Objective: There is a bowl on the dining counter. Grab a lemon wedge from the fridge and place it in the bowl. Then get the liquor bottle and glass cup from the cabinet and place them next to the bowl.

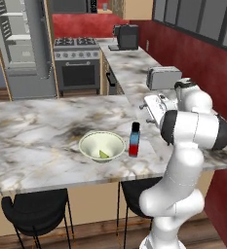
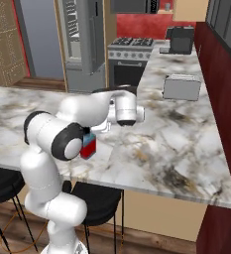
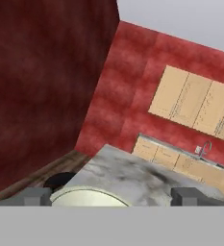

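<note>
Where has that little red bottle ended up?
In the left base view the liquor bottle stands upright on the dining counter, just right of the bowl holding the lemon wedge, near the counter's front edge.

- A silver toaster point(image 1: 163, 78) sat on the side counter point(image 1: 134, 68) that ran back along the dark red wall point(image 1: 202, 63); the right base view showed it too point(image 2: 182, 87).
- A black coffee machine point(image 1: 126, 37) stood farther back on that counter, near the corner.
- A steel stove point(image 1: 76, 61) with a dark oven door was set just beside it, burners on top.
- Two black stools point(image 1: 36, 207) were tucked under the near counter edge, a second one point(image 1: 137, 192) partly hidden.
- In the hand view, tan wall cupboards point(image 3: 195, 103) hung on a red wall above a faucet point(image 3: 205, 148).
</note>
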Robot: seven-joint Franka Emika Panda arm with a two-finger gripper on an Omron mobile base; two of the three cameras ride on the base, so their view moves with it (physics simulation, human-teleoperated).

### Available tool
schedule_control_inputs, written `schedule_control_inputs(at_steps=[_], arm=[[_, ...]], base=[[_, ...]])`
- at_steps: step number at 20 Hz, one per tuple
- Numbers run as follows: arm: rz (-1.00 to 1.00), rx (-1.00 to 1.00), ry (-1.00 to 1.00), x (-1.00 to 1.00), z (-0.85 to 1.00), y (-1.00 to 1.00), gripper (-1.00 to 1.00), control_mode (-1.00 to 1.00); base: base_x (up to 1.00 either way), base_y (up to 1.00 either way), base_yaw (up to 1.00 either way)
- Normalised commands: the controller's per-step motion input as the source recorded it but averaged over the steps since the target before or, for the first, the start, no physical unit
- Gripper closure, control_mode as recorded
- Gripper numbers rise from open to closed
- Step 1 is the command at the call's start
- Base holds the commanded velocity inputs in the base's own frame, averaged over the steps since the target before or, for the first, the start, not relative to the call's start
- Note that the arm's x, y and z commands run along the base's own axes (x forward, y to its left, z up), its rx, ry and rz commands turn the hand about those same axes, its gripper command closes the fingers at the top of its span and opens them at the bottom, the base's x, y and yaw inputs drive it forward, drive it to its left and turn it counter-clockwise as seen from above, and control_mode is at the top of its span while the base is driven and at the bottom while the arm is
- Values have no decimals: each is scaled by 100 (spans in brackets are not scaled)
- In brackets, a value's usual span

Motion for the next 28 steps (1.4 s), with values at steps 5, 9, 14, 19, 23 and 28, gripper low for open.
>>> schedule_control_inputs(at_steps=[5,9,14,19,23,28], arm=[[-7,0,-11,-75,64,18,-100,-100],[-8,-2,-2,-71,69,43,-100,-100],[-12,-3,0,-67,60,56,-100,-100],[-20,-11,8,-62,37,60,-100,-100],[-27,-15,14,-66,30,51,-100,-100],[-36,-7,18,-76,23,30,-100,-100]], base=[[0,0,0],[0,0,0],[0,0,0],[0,0,0],[0,0,0],[0,0,0]])
